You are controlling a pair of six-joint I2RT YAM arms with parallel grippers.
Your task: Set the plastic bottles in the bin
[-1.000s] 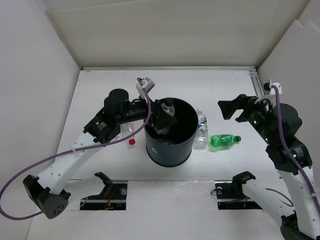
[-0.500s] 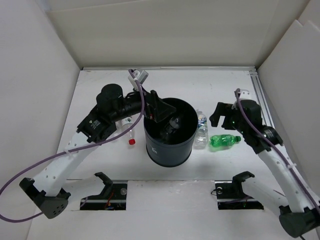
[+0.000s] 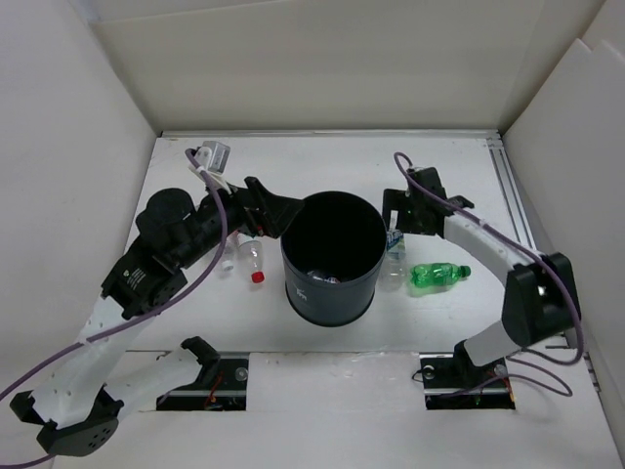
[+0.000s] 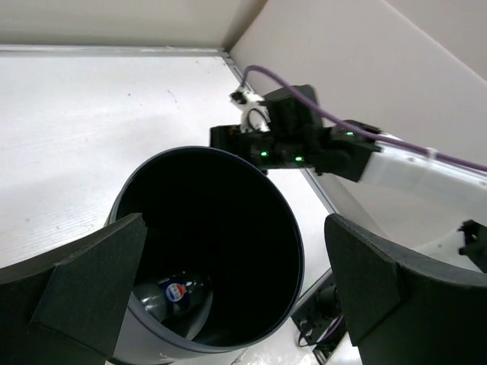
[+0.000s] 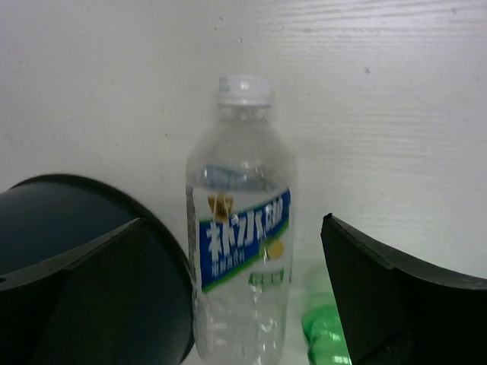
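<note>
Left gripper (image 3: 278,213) stood released, empty, left of the bin (image 3: 332,293). Right gripper (image 3: 395,217) stood released over the clear bottle (image 5: 240,251); green bottle (image 3: 437,275) lay centre-right.

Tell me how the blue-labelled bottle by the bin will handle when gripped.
The blue-labelled bottle looks empty, so probably light. Its thin clear wall may dent under the jaws. Lying on its side, it could roll if nudged.
</note>
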